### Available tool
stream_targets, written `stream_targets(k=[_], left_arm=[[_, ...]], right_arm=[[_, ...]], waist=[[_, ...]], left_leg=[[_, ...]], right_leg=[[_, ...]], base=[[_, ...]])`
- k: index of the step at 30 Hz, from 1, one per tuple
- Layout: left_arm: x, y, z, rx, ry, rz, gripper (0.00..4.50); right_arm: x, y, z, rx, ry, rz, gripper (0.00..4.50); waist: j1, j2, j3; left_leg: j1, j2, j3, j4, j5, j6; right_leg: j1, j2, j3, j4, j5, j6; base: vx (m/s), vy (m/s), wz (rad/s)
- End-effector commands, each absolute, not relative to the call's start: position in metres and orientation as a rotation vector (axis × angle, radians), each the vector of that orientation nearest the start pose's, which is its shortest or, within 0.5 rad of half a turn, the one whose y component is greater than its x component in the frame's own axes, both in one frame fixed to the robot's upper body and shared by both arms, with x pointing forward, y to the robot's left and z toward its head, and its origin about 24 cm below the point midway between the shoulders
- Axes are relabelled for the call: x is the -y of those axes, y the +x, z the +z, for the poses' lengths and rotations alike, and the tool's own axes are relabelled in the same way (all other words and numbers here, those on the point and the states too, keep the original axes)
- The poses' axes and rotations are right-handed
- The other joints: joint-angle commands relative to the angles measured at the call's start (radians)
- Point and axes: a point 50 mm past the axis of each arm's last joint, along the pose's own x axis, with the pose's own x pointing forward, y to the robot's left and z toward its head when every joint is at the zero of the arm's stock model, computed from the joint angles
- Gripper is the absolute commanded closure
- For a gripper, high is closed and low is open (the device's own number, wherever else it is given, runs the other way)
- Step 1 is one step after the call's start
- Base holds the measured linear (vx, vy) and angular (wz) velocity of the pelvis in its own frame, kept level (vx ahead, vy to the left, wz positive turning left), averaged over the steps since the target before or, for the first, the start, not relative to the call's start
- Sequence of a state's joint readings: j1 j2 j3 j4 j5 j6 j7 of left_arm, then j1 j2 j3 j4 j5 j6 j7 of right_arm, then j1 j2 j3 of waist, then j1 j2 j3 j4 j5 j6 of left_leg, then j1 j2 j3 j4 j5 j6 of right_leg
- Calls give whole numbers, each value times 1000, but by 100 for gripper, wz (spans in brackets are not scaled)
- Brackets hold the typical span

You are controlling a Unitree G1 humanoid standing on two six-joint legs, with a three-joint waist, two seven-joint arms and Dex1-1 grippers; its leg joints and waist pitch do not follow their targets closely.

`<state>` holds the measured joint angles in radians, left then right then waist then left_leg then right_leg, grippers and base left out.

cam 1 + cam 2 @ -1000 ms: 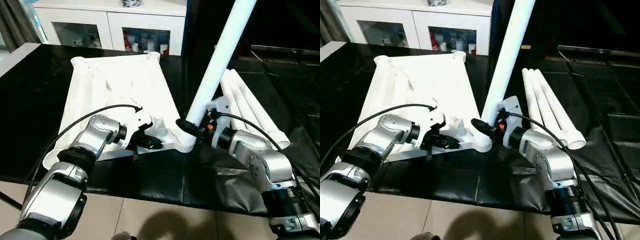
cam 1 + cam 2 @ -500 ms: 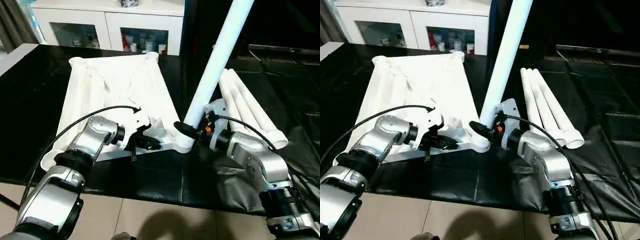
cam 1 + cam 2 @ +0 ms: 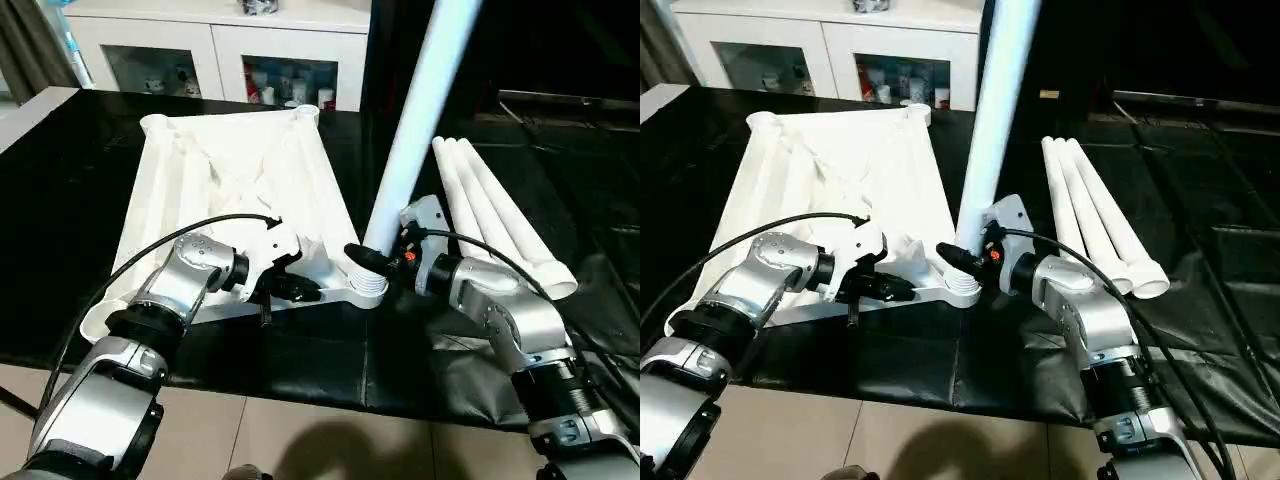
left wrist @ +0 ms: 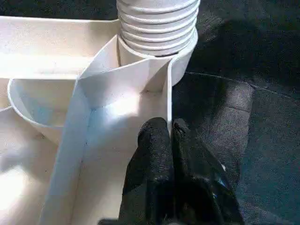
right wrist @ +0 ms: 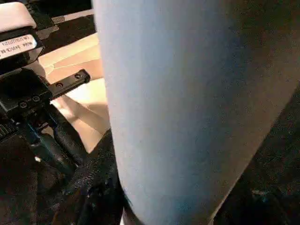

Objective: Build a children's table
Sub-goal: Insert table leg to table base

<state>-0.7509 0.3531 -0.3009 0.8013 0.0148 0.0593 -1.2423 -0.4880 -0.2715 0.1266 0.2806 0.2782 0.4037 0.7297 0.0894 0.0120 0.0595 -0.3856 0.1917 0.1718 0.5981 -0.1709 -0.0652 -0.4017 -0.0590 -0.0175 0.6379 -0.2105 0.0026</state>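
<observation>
table top (image 3: 240,170) rim pinched by closed left gripper (image 4: 169,132); right gripper (image 3: 366,258) clamps upright leg (image 3: 410,150) in corner socket (image 4: 157,28).

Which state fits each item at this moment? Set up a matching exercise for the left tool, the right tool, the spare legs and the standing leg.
Column 1:
1. left tool
2. right tool
3. three spare legs
4. standing leg

Column 2:
A. lying side by side on the black mat
B. shut, pinching the outer rim of the tabletop
C. threaded end at the near corner socket
D. closed around the leg's lower end

Pairs: 1-B, 2-D, 3-A, 4-C
</observation>
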Motion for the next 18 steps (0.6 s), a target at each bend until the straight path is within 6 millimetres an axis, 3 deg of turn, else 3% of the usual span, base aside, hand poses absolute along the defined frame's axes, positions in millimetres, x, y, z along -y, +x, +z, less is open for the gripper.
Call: stream_targets(k=[1,14,16,18], left_arm=[[-131,335,61,-490,435,-1363,450],[-131,338,60,-492,509,-1308,450],[-131,339,60,-493,497,-1309,407],[-131,339,61,-495,487,-1310,393]], right_arm=[[118,317,69,-321,15,921,257],[117,319,62,-332,12,918,257],[118,319,62,-331,14,916,257],[117,319,62,-331,15,916,257]], waist=[[0,-6,-74],[-2,-3,-70],[-2,-5,-70],[-3,-4,-71]], left_leg=[[19,28,-3,-64,-141,11],[23,29,-4,-68,-189,-6],[24,29,-4,-68,-199,-11],[22,29,-5,-69,-198,-14]], right_leg=[[55,-68,31,-71,-9,-251],[50,-69,33,-79,-90,-240],[50,-69,33,-81,-105,-237],[50,-68,33,-80,-99,-234]], base=[[0,0,0],[0,0,0],[0,0,0],[0,0,0]])
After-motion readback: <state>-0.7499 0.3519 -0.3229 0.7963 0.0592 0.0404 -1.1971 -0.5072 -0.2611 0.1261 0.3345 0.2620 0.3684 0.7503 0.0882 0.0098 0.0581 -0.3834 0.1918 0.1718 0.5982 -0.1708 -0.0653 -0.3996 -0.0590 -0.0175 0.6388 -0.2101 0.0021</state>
